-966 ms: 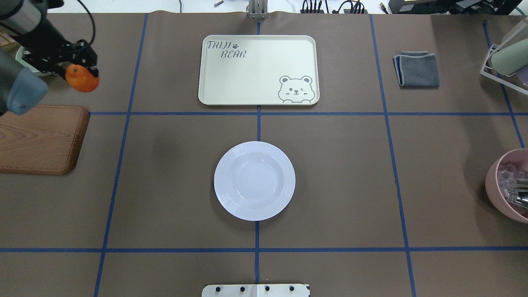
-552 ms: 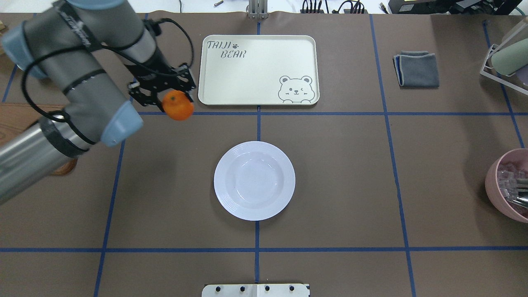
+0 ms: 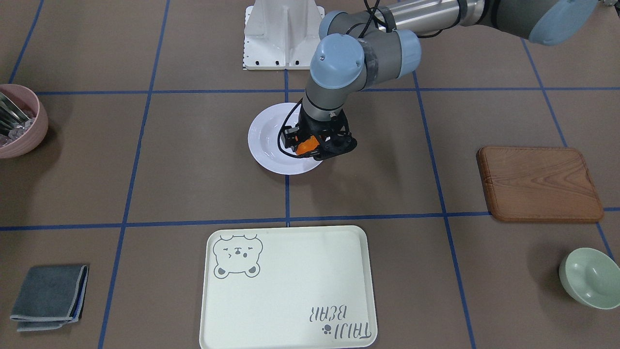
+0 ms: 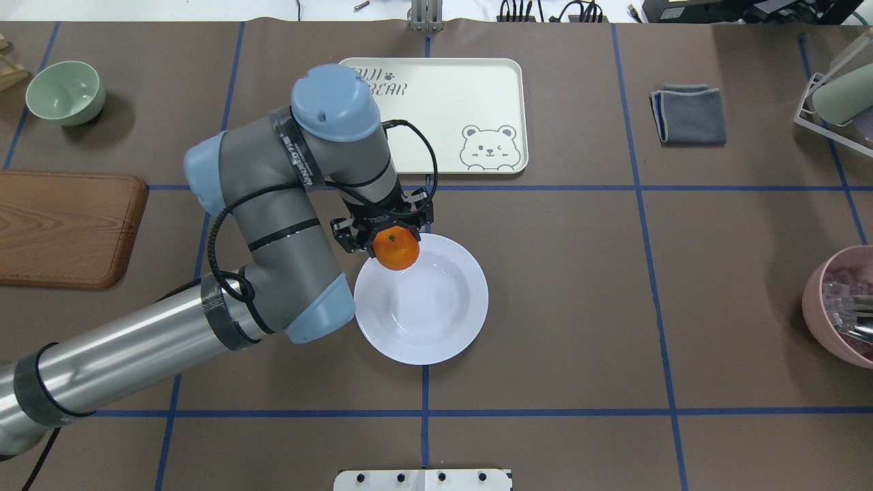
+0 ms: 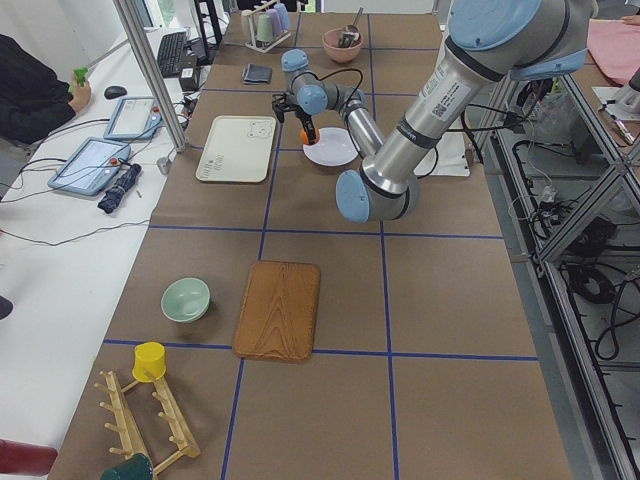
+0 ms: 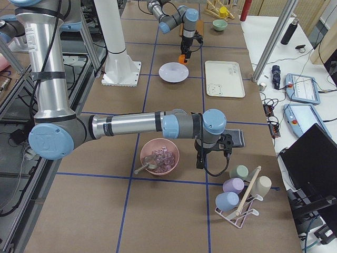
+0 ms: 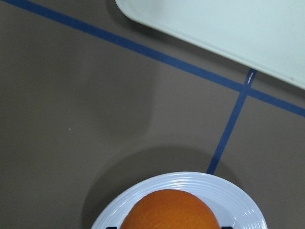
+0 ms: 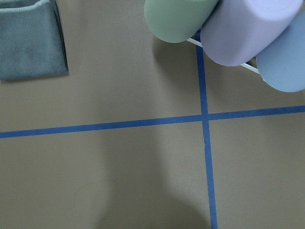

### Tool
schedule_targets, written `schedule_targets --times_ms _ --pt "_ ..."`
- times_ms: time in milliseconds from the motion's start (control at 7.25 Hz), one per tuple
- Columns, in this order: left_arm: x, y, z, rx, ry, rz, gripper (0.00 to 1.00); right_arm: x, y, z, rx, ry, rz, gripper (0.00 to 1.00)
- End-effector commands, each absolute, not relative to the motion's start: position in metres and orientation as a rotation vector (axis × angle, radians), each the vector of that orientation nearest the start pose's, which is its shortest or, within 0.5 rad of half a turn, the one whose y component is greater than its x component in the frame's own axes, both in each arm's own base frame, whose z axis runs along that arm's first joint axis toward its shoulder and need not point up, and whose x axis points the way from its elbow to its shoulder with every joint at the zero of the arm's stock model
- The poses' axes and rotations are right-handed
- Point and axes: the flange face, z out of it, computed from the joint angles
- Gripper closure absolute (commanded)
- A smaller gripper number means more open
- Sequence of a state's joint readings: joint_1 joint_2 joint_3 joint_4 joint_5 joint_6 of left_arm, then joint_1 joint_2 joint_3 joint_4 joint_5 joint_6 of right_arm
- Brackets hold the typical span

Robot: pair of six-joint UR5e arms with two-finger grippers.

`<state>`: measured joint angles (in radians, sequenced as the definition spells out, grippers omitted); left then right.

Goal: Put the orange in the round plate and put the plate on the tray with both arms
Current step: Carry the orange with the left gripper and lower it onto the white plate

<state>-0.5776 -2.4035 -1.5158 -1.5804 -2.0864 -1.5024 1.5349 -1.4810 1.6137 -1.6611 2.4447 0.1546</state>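
The left fingers (image 4: 360,244) grip the orange (image 4: 397,252), holding it over the rim of the round plate (image 4: 443,320) on the side towards the tray (image 4: 443,102). The plate sits on the surface (image 4: 580,307), apart from the tray. The right fingers (image 6: 200,161) hang beside a grey cloth (image 6: 239,138); they are open.

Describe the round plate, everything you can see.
The round plate is glossy white and deep, with a ridged wide rim; it looks ceramic. It lies flat on the brown table, over a blue tape line, apart from the tray. Its well is empty. The left gripper holds the orange over its tray-side rim; contact unclear.
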Motion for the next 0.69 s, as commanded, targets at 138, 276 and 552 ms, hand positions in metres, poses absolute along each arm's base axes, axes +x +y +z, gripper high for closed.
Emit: schedule_targets --times_ms 138,276,552 --pt "0.6157 -0.4327 0.1730 -0.205 0.861 -0.245 1.00 0.0369 -0.5325 0.5910 -0.041 -0.881 0.090 0.00" --pt "0.6157 -0.4326 0.1751 -0.206 0.859 -0.245 0.30 0.0369 -0.5325 0.5910 -0.041 -0.881 0.090 0.00" --pt "0.6106 -0.4296 0.1790 -0.157 0.893 -0.234 0.02 0.0367 -0.5337 0.5856 -0.033 -0.884 0.086 0.00"
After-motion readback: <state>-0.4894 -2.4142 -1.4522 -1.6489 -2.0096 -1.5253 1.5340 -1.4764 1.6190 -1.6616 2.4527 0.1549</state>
